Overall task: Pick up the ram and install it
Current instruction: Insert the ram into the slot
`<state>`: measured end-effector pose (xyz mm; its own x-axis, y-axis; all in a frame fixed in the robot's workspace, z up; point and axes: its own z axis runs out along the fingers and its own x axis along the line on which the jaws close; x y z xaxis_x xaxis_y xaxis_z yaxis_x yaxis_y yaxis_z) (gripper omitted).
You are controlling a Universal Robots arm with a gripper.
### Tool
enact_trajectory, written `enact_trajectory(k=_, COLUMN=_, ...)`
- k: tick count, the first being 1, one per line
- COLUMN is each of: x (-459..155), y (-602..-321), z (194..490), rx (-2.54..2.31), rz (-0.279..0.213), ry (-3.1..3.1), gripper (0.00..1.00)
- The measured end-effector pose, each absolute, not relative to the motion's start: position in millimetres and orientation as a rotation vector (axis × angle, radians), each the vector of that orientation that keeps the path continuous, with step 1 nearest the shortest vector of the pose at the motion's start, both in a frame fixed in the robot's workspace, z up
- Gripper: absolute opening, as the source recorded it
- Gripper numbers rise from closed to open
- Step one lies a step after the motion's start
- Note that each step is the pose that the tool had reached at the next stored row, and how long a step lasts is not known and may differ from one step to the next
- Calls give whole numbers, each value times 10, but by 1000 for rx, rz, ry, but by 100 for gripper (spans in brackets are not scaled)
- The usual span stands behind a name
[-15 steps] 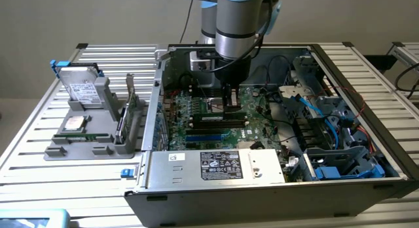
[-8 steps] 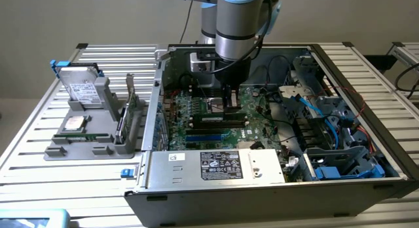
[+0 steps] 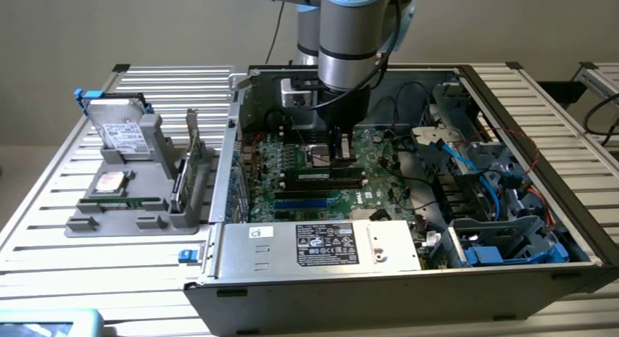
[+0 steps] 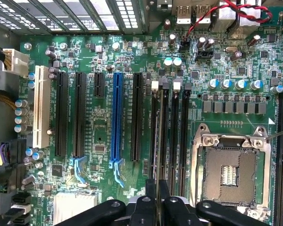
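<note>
Standing edge-on, the ram (image 4: 156, 194) is seen in the wrist view as a thin strip pinched between the fingertips of the gripper (image 4: 156, 184), whose jaws are drawn almost fully together on it. The strip is lined up with one of the long black memory slots (image 4: 164, 136) beside the bare processor socket (image 4: 231, 174). Whether its lower edge has entered the slot cannot be told. A blue card slot (image 4: 117, 117) and a white card slot (image 4: 41, 113) are set parallel to these on the green motherboard (image 4: 99, 127).

In the exterior view the gripper is seen deep inside the open computer case (image 3: 387, 301), with its tips at the black slots near the middle of the board. The power supply (image 3: 320, 244) is found at six o'clock from the gripper, and blue cables (image 3: 474, 167) at three o'clock. Outside the case, at nine o'clock on the exterior view's left, a grey holder (image 3: 82, 225) is set on the slatted table (image 3: 58, 279). A hard drive (image 3: 121, 130), a processor chip (image 3: 109, 181), an upright green card (image 3: 191, 152) and a green strip (image 3: 121, 204) in the front groove are carried by it.
</note>
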<state>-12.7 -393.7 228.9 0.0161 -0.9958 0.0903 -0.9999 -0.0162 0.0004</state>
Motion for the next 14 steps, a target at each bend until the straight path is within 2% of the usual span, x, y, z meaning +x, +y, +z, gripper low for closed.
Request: enact_trajectory(k=14, x=-126, y=-3942, z=2273, rx=2196, rz=99, ry=-2155, gripper=14)
